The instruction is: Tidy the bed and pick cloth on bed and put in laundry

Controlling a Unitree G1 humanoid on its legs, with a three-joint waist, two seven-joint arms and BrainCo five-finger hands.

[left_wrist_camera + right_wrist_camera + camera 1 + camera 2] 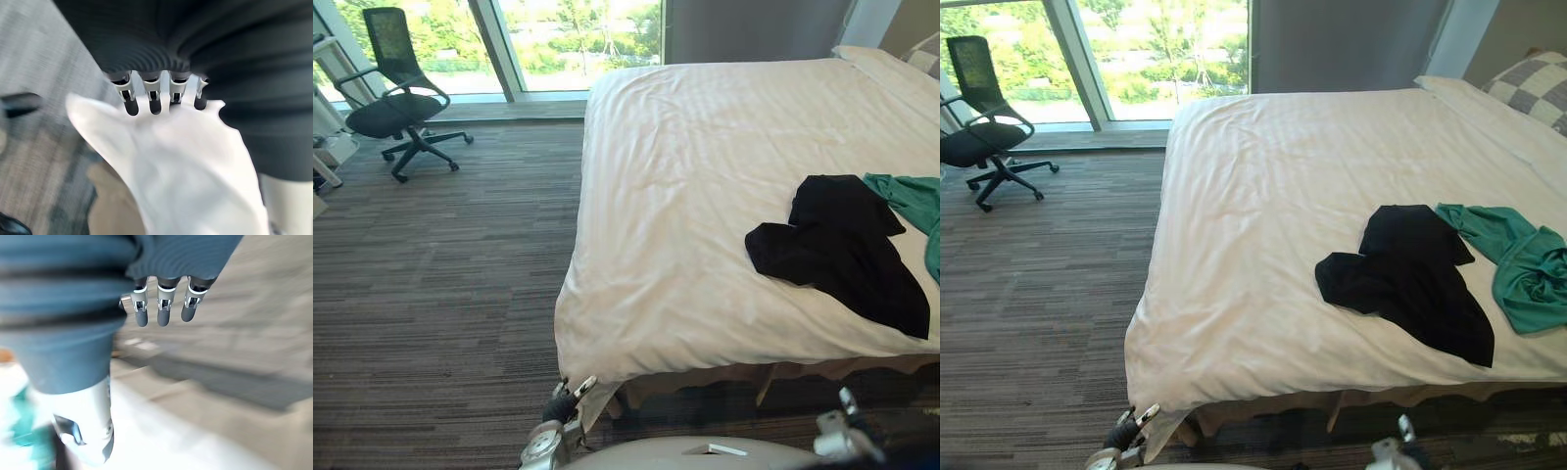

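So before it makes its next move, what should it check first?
1. Black cloth lying unfolded on the sheet, nothing on top: ok.
2. Green cloth right next to it, also uncovered: ok.
3. Right hand open and empty, over the floor: ok.
4. Left hand at the sheet's near corner; whether it has hold of it: cannot tell.
5. Chair by the window, well away from the bed: ok.
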